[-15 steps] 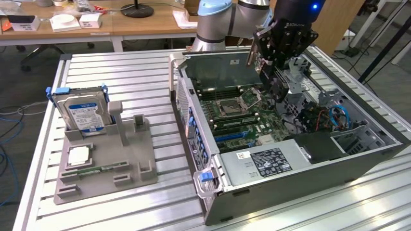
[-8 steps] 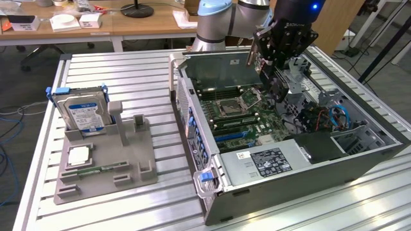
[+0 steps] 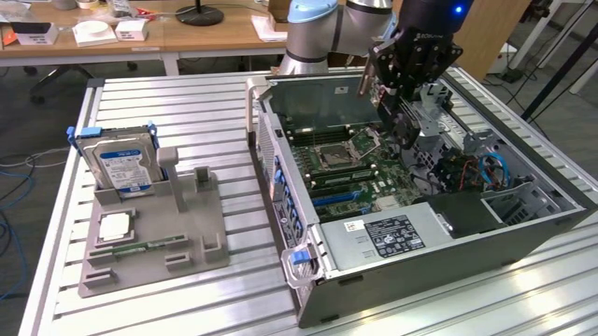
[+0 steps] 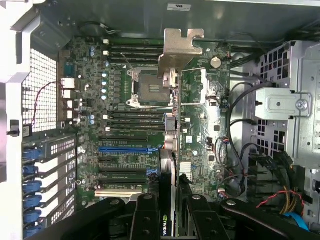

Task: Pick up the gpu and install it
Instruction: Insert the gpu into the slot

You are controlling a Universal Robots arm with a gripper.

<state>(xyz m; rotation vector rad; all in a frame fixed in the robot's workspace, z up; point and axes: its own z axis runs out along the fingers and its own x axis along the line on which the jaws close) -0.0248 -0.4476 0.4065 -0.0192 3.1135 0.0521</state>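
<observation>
Exterior view: the gpu [image 3: 402, 124] hangs on edge in the upper right of the frame, over the motherboard [image 3: 348, 162] of the open computer case [image 3: 449, 252]. The gripper [image 4: 170, 202] holds it, jaws narrowed onto its 2 faces. At the exterior view's left, a hard drive [image 3: 120, 162] stands in a gray holder [image 3: 178, 238].

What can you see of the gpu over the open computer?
The gpu is a thin card seen edge-on, with a black cooler, a green board and a silver metal bracket at its far end. It hangs upright, clamped in the claw, above the motherboard of the open case, not yet seated in a slot.
</observation>
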